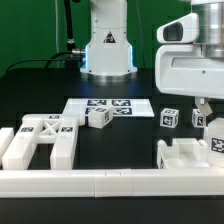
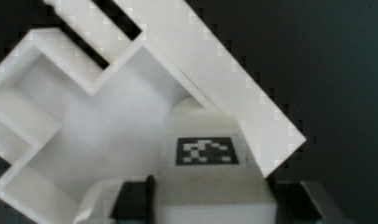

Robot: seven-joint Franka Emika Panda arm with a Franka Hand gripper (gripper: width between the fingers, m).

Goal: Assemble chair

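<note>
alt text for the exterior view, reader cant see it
A robot arm's gripper grips a blocky white chair part at the exterior view's right. On the black table also lie a flat white frame, small tagged cubes, the marker board and a long white rail in front.

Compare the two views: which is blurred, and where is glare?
Exterior view: fairly sharp, blue glow on the robot base, no strong glare. Wrist view: soft focus; the part looks washed out, its tag smeared, the fingers dark.
</note>
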